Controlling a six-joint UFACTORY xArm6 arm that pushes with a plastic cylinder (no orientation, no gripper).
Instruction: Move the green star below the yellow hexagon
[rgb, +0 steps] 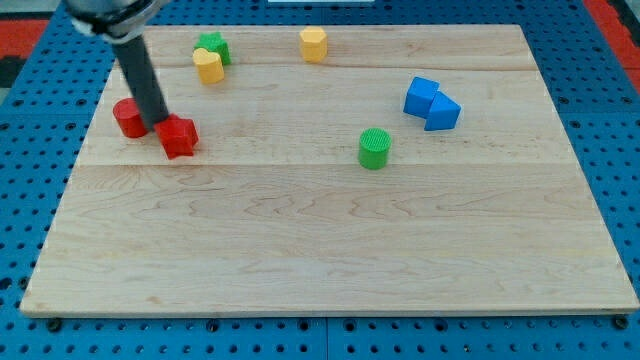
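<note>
Coloured blocks on a pale, light-grained wooden board (330, 250) over a blue perforated surface (610, 80).
Two blocks are red (127, 120) (180, 138), two yellow (208, 66) (313, 44), two green (213, 44) (374, 148), and two blue (420, 95) (443, 112). The rod (140, 75) is dark, near black.

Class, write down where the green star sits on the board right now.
The green star sits near the view's top left, touching the yellow block just below it, left of the yellow hexagon.
</note>
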